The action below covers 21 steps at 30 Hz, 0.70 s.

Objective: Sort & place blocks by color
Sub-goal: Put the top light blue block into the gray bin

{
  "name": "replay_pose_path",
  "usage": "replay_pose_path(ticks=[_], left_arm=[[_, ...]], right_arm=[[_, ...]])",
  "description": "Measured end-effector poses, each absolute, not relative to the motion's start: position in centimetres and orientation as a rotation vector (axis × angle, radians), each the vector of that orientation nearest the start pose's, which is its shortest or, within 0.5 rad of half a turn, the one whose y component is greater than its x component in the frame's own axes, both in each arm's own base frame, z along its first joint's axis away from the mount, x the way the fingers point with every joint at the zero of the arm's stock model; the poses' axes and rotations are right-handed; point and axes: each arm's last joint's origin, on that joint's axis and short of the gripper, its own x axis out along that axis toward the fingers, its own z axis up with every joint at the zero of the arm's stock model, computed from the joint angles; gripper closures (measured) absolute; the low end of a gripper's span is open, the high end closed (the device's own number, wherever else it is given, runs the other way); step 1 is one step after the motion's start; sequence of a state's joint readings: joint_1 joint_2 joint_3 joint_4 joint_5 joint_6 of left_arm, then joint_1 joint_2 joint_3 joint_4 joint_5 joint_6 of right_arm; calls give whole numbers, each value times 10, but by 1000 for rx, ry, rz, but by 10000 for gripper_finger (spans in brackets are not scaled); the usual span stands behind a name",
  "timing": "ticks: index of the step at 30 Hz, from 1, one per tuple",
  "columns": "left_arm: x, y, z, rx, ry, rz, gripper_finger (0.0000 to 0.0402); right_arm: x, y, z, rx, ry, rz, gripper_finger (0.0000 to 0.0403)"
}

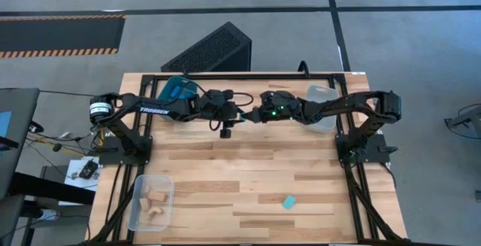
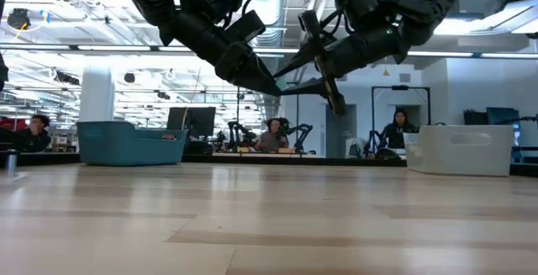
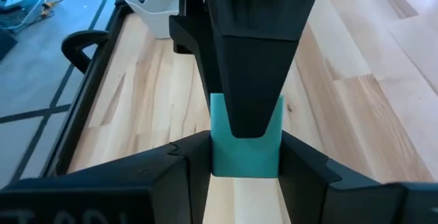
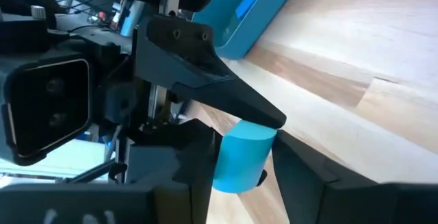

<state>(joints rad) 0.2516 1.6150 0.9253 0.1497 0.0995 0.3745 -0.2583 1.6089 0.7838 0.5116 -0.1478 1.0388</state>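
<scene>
High view: cyan block (image 1: 250, 115) between both tools.

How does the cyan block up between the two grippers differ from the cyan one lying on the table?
The held cyan block is up in the air between both grippers, left gripper and right gripper, near the table's far edge. The loose cyan block lies flat on the table near its front edge, untouched. Both are light cyan.
</scene>
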Motion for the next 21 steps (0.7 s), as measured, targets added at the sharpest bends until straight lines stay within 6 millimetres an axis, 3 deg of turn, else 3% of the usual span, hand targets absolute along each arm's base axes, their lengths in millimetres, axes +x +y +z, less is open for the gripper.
replay_pose_path(ticks=[9, 21], left_arm=[[333, 83, 210, 262, 527, 55, 278], [338, 78, 217, 252, 475, 56, 278]], right_arm=[[322, -81, 198, 1102, 256, -270, 276], [323, -80, 199, 1119, 238, -255, 246]])
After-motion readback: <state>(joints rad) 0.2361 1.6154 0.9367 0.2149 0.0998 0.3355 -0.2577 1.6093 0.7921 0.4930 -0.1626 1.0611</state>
